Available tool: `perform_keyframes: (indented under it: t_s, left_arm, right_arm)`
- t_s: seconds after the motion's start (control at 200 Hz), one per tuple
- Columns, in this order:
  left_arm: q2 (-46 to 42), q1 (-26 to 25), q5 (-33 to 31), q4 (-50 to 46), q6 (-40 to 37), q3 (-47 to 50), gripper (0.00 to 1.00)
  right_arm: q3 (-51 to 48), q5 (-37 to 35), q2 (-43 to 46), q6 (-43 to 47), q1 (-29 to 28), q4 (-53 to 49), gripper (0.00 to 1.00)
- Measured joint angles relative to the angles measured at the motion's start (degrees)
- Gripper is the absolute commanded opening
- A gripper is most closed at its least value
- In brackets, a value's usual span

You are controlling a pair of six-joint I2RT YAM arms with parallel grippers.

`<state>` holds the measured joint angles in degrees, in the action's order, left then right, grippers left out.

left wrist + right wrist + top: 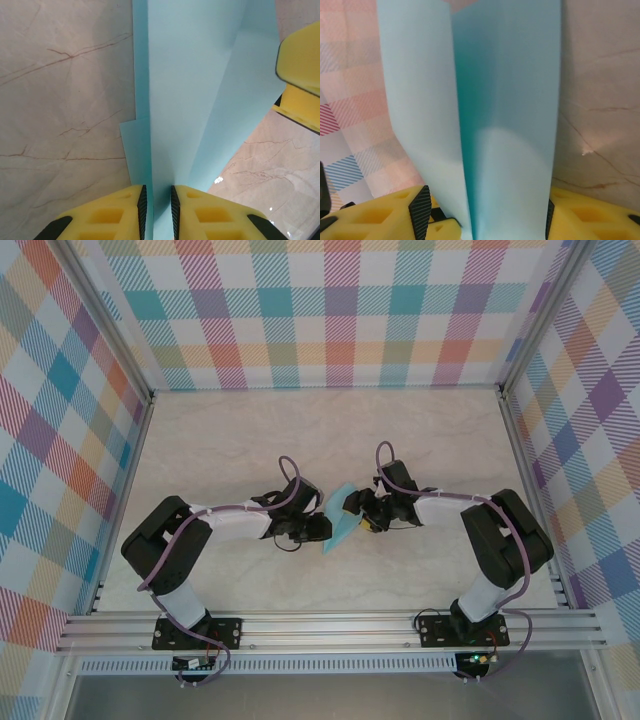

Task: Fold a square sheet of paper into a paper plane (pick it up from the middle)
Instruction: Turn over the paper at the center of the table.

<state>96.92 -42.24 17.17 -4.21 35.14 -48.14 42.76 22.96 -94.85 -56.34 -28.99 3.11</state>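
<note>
Left arm (165, 540), right arm (505, 535): bulky black joint housings, white link covers. Purple cables (288, 468) loop along each arm from base to wrist. Black base plates (197, 630); small green light (476, 657) below right one. Left hand (157, 200), right hand (480, 215): yellow fingers (215, 215) (hollow pockets moulded in), black ribbed pads (420, 207) on inner faces.

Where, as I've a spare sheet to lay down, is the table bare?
Bare table runs wide along the back wall; smaller patches lie between the left arm and left wall, the right arm and right wall. The middle is crowded: both jaws are at the paper.
</note>
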Motion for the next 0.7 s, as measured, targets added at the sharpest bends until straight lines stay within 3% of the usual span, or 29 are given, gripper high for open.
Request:
perform_keyframes:
  t_s: [0.48, 0.7]
  left_arm:
    - [0.13, 1.14, 2.14, 2.78, 1.51, 1.22, 0.22]
    - [0.13, 1.9, 2.89, 3.34, 1.73, 2.29, 0.22]
  right_arm:
    - [0.0, 3.34, -3.69, 3.67, -0.76, 4.63, 0.49]
    - [0.04, 3.8, -4.35, 5.4, -1.18, 6.32, 0.39]
